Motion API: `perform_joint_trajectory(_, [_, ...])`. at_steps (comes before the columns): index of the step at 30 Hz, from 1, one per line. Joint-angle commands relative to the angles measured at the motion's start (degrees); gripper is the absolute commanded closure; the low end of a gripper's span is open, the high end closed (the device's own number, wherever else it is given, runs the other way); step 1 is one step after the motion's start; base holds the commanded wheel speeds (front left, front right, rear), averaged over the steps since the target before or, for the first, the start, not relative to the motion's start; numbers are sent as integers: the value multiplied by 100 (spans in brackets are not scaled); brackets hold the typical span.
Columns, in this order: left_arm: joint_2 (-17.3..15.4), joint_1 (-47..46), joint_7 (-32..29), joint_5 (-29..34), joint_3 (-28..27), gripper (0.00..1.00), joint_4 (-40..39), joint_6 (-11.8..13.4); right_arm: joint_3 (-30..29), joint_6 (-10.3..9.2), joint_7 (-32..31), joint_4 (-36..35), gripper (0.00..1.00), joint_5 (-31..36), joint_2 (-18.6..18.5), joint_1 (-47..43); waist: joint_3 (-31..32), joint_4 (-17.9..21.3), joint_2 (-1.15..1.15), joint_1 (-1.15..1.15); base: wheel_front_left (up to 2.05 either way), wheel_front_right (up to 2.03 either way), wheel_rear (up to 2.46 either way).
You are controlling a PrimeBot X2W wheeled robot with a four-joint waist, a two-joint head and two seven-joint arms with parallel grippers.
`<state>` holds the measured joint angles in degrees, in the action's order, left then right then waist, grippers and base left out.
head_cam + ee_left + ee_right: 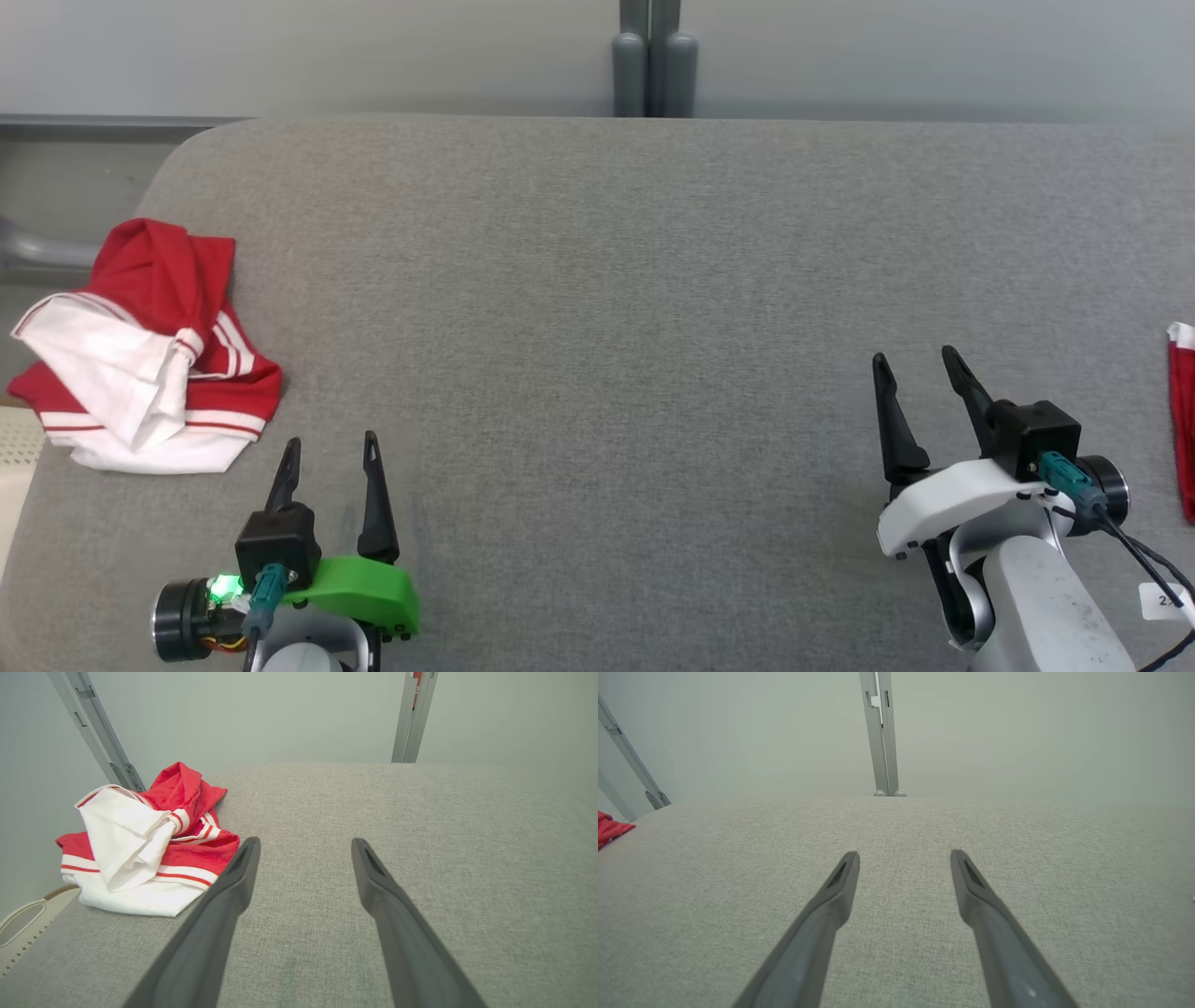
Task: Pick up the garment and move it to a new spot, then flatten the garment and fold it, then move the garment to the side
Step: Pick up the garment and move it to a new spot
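Both hands are empty. Left gripper is spread wide with nothing between the fingers. It sits over the table near the front-left corner, fingers pointing at the far edge. Right gripper is the same: fully spread, holding nothing, over the table's front-right part. Its tips are a bit further in from the front edge than my left ones. Neither gripper rests on the table top; both hang above it.

The garment is red and white with striped trim. It's crumpled in a heap at the table's left end, right at the left edge, further from the front edge than my left tips. The white part is bunched on top; the red is underneath and toward the far edge. It is near my left fingers but not touching them, and well apart from the right gripper.

A second red-white cloth lies at the table's right edge, cut off by the frame. Grey posts stand behind the middle of the table's far edge.
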<state>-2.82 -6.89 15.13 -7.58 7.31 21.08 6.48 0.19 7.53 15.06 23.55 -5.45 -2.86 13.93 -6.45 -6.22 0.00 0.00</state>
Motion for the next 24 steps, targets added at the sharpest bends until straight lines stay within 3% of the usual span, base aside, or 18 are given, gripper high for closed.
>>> perform_joint_trajectory(1, [-16, -63, -2, -53, -26, 0, 3, 10, -8, -8, 16, -40, 0, 24, -13, 47, -65, -326, 0, 0, 0, 0, 0])
perform_joint_trajectory(15, [-14, 125, -2, -170, -194, 0, -71, 141, 171, -8, 16, -104, 0, 67, -14, 43, -138, -1310, 0, 0, 0, 0, 0])
perform_joint_trajectory(24, [-14, 212, -1, -253, -267, 0, -156, 169, 266, -8, 16, -74, 0, 74, -16, 25, -147, -1686, 0, 0, 0, 0, 0])
